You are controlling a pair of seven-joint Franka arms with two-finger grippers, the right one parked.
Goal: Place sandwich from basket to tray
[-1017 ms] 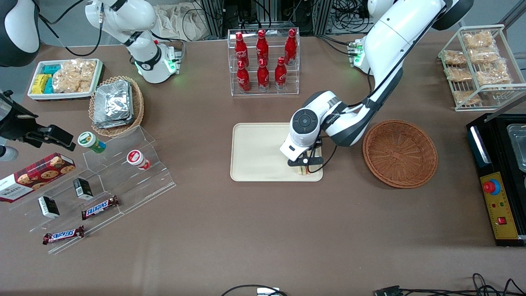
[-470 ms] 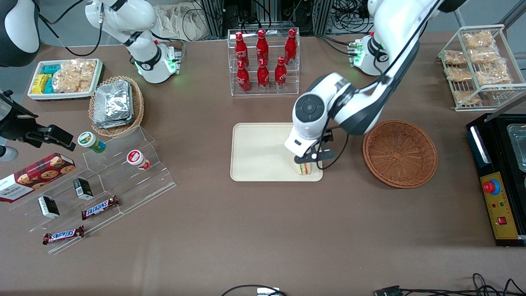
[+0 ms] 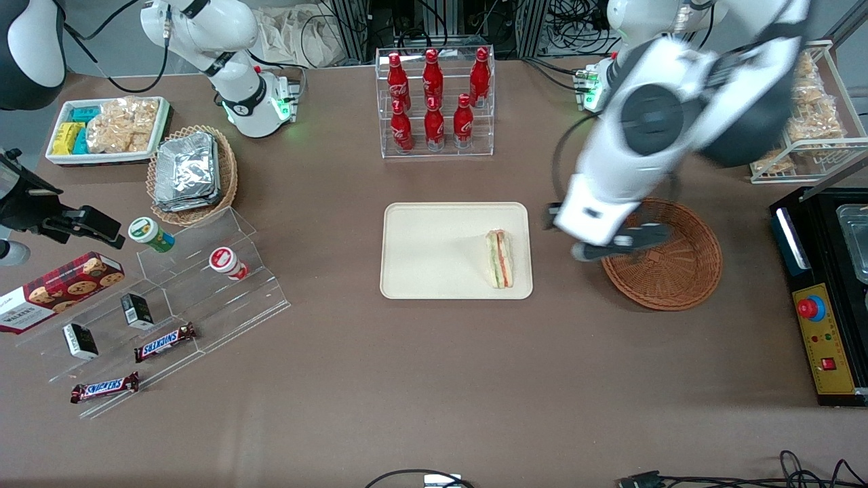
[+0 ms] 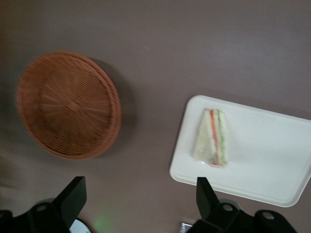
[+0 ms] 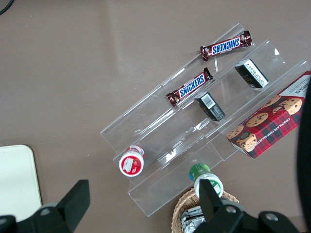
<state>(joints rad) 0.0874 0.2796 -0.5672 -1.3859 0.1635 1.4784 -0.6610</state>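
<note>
— Where did we have the claw (image 3: 610, 245)?

— We held it in the air over the basket (image 3: 671, 271) edge nearest the tray (image 3: 434, 251), its fingers (image 4: 73, 196) spread wide with nothing between them.

— And the sandwich (image 3: 500, 258)?

— It lay flat on the tray, at the end nearest the basket, its striped cut edge facing up. We saw nothing in the basket, which sat on the table (image 3: 407, 379) just beside the tray, not touching it.
</note>
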